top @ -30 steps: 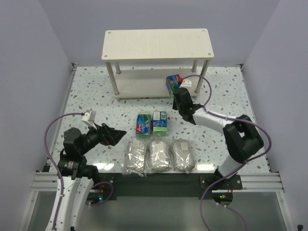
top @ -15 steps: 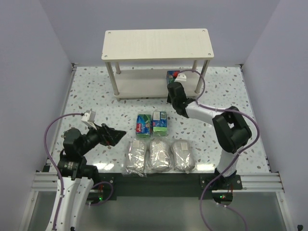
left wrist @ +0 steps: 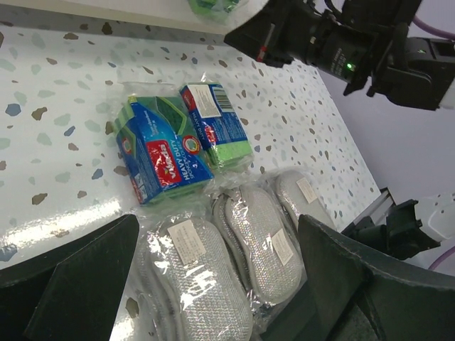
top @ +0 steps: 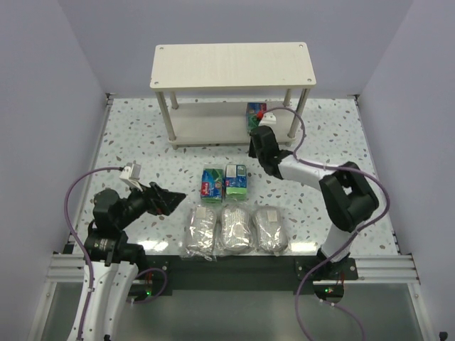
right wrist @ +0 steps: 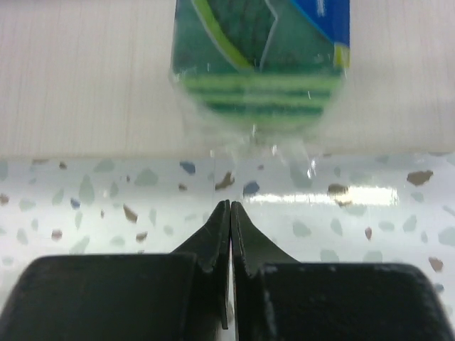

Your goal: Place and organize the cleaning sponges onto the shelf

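Note:
The cream two-tier shelf (top: 232, 64) stands at the back. One green-and-blue pack (top: 254, 114) sits on its lower tier near the right legs, at the front edge in the right wrist view (right wrist: 259, 64). My right gripper (top: 255, 135) is shut and empty just in front of that pack, fingertips (right wrist: 230, 206) apart from it. Two more packs (top: 211, 182) (top: 235, 180) lie mid-table. Three grey wrapped bundles (top: 201, 232) (top: 235, 229) (top: 271, 229) lie in a row near the front. My left gripper (top: 174, 199) is open and empty, left of the bundles (left wrist: 195, 277).
The shelf's lower tier (right wrist: 85, 85) is bare to the left of the pack. Shelf legs (top: 173, 117) (top: 295, 117) stand at its corners. Walls enclose the speckled table (top: 142, 153) on three sides. The right arm's cable (top: 295, 121) loops near the right legs.
The green-and-blue pack has gone from the right gripper's tip in front of the shelf onto the lower tier. The right gripper has drawn back slightly. The left arm has not moved.

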